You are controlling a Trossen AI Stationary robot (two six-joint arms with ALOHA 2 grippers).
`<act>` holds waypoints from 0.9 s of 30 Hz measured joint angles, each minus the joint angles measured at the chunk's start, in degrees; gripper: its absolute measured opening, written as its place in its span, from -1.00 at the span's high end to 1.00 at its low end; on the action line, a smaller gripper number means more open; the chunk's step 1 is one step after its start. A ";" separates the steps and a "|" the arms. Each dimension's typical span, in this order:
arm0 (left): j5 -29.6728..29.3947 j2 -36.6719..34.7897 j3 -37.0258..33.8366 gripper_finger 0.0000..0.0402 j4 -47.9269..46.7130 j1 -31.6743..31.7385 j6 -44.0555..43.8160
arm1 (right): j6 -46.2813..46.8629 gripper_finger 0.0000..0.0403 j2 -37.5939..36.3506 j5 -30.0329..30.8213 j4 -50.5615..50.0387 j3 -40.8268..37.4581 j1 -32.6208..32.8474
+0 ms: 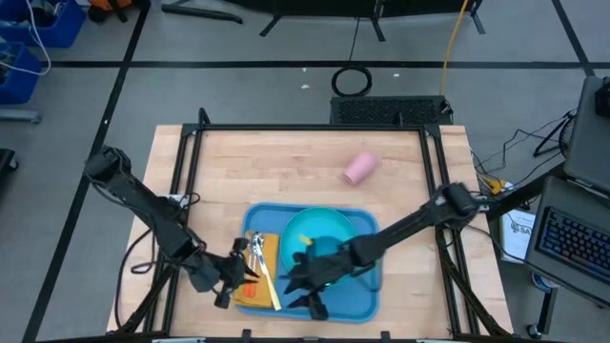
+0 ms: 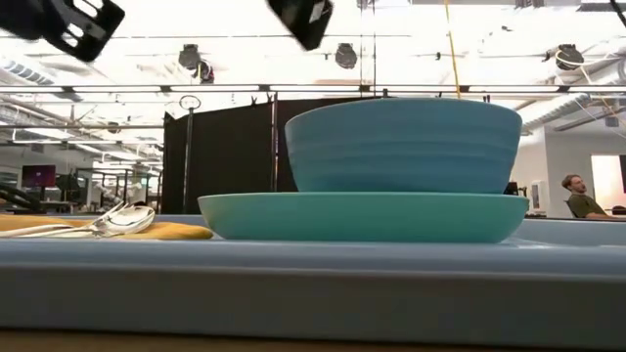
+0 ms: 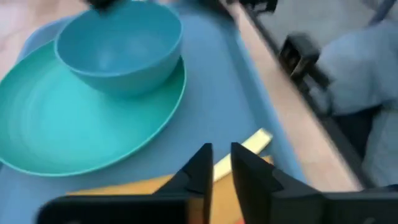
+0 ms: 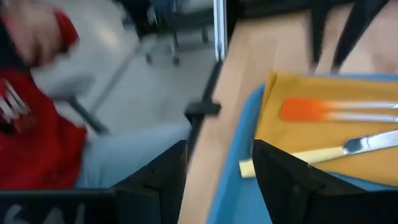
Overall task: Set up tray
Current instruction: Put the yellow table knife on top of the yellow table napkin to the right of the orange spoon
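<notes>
Tray (image 1: 367,295): plate (image 3: 74,134), bowl (image 3: 118,46), napkin (image 4: 323,134) aboard; left gripper (image 3: 221,163) nearly closed, seemingly empty; right gripper (image 4: 221,163) open, empty

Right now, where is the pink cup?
In the high view, the pink cup lies on its side on the bare wooden table, beyond the tray, toward the right.

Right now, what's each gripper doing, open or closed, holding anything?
Left gripper: fingers nearly shut, holding nothing, over the napkin.
Right gripper: fingers open, empty, above the tray.

Bowl (image 1: 329,250) on plate (image 1: 315,229), napkin (image 1: 259,272) left, inside tray (image 1: 367,295).
</notes>
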 joint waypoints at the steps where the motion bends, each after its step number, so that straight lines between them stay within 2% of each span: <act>1: 0.07 1.20 0.00 0.65 0.36 0.28 0.82 | 1.36 0.14 -2.12 1.40 3.68 -3.19 0.37; 6: 2.41 8.22 -0.02 0.27 5.00 2.22 3.84 | 4.51 0.15 -11.74 8.78 20.80 -19.23 2.58; 10: 6.57 13.38 0.25 0.05 7.70 3.71 7.70 | 5.47 0.15 -16.69 9.33 31.79 -28.60 4.24; 12: 8.57 15.78 1.64 0.02 4.74 4.47 9.52 | 6.47 0.16 -18.16 9.77 36.63 -31.98 4.97; 15: 10.73 18.53 5.51 0.03 -0.08 5.62 10.25 | 6.90 0.17 -19.63 12.46 41.12 -35.25 5.85; 18: 11.36 20.27 8.93 0.11 -4.24 6.03 14.81 | 7.57 0.17 -19.92 13.62 41.71 -36.82 6.01; 25: 13.93 20.69 14.76 0.35 -15.27 7.59 20.62 | 9.06 0.17 -19.96 13.78 41.85 -37.22 5.92; 27: 14.81 20.71 15.53 0.40 -15.64 8.02 21.59 | 9.09 0.17 -19.96 14.97 42.24 -37.24 6.18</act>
